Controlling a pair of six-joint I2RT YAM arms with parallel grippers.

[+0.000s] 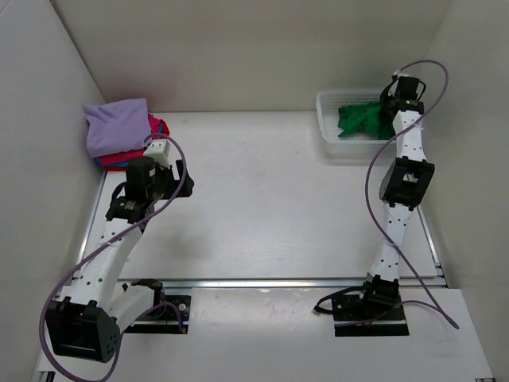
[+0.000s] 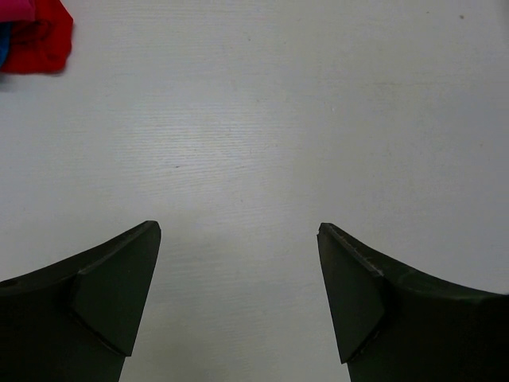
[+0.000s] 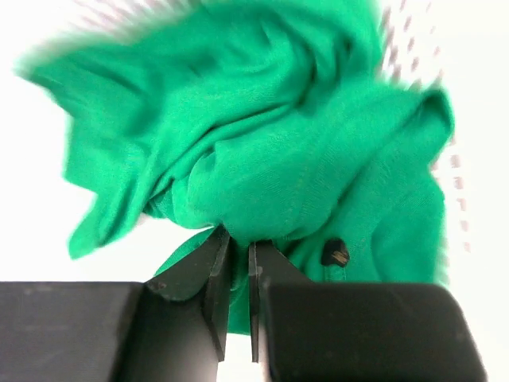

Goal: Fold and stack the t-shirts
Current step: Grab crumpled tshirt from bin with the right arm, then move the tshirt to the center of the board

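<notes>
1. T-shirts sit in two places on the table [image 1: 262, 199], well apart: a folded stack at the far left corner and one loose item at the far right.
2. Stack, far left: a lavender shirt [image 1: 115, 126] lies on top, and a red shirt [image 1: 160, 126] shows beneath it on its right side. The number of pieces in the stack cannot be told.
3. Loose item: a green t-shirt [image 3: 262, 143], crumpled and unfolded, lies in the white mesh basket [image 1: 327, 121] against the far right wall. A small dark spot [image 3: 335, 253] shows on the cloth near the fingers. It is too small to identify.
4. Right gripper [image 3: 237, 239]: reaches down into the basket. Its jaws are drawn almost together and clenched on a fold of the green t-shirt, with green cloth showing in the narrow gap between the fingers. The right wrist view is blurred.
5. Left gripper [image 2: 238, 231]: released, with its jaws wide apart and the white table top showing between the fingers. It hovers over the table just beside the stack, on the stack's near right side. In the left wrist view, a corner of the red shirt and a sliver of blue cloth [image 2: 3, 44] beside it show at the top left, well apart from the fingers.
</notes>
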